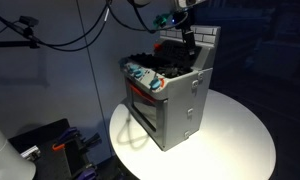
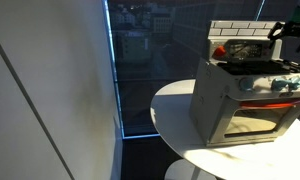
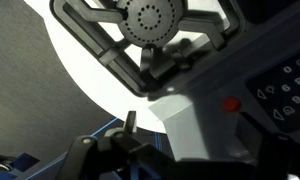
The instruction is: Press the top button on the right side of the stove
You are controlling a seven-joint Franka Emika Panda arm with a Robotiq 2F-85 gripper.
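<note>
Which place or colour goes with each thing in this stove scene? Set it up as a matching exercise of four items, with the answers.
Things:
1. table
2. knobs
3. gripper
4. burners

Place or colour:
a. teal and red, on the front edge
b. round and white, under the stove
c. black, on the stove top
d. hanging over the back of the stove

Pairs: 1-b, 2-a, 3-d, 4-c
</note>
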